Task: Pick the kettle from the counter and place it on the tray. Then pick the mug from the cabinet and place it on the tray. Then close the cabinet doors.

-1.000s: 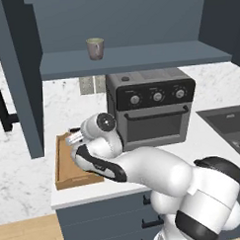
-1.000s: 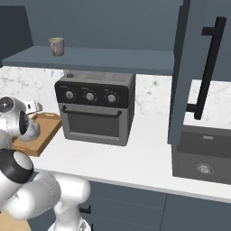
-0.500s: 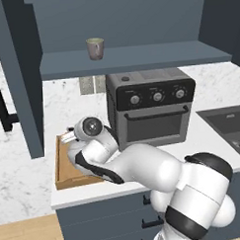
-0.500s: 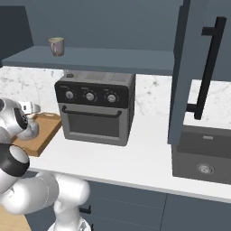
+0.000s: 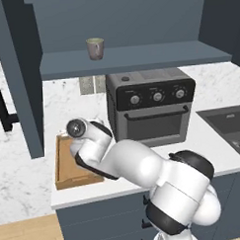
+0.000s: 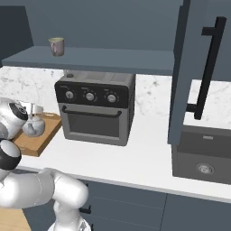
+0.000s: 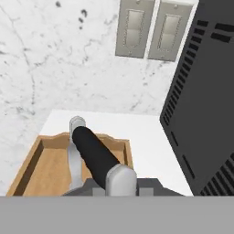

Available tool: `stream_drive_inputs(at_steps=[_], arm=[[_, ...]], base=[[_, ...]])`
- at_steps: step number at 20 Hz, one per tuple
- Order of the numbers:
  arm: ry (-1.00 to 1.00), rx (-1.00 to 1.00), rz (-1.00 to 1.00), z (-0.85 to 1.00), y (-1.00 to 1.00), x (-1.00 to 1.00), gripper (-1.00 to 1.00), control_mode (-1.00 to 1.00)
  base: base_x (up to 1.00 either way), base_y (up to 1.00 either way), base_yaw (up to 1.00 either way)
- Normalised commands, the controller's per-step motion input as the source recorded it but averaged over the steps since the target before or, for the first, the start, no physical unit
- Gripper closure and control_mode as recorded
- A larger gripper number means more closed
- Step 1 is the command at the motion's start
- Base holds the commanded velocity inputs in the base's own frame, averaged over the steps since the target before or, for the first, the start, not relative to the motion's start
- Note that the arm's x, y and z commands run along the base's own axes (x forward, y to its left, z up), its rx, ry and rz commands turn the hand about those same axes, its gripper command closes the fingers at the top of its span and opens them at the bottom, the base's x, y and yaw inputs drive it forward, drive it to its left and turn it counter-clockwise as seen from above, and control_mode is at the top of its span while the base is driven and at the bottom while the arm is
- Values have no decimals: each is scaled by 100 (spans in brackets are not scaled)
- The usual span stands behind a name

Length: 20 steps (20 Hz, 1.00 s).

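The kettle (image 6: 34, 127) hung over the wooden tray (image 6: 39, 140), its black-topped handle (image 7: 93, 153) running up and to the left in the hand view from the gripper (image 7: 119, 183). The fingertips were hidden under the handle, but the jaws stood nearly closed with the handle between them, so I judged the kettle gripped. Against the earlier pictures, the arm had swung further left but the kettle had barely moved over the tray, in the right base view. The first placement was not done yet: the kettle had still to be let go on the tray. I could not tell whether the kettle's base was touching the wood.

The mug (image 5: 94, 48) stood on the cabinet shelf (image 5: 139, 57), untouched, and the right cabinet door (image 6: 180, 72) stood open with its black bar handle (image 6: 208, 67) facing out. The tray lay on the plain white counter (image 6: 140, 155) beside a black toaster oven (image 5: 151, 108), under two wall outlets (image 7: 151, 27). A sink (image 6: 203, 153) lay right of the oven.
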Motion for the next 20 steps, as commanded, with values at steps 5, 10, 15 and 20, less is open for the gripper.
stream_drive_inputs(at_steps=[5, 10, 15, 20], arm=[[0, 0, -40, -1, 7, 15, 100, -100], [0, -2, -36, 0, 2, 25, 100, -100], [0, -4, -31, 0, 0, 30, 100, -100], [0, -5, -29, 0, 8, 28, 100, -100]], base=[[0, 0, 0], [0, 0, 0], [0, 0, 0], [0, 0, 0]])
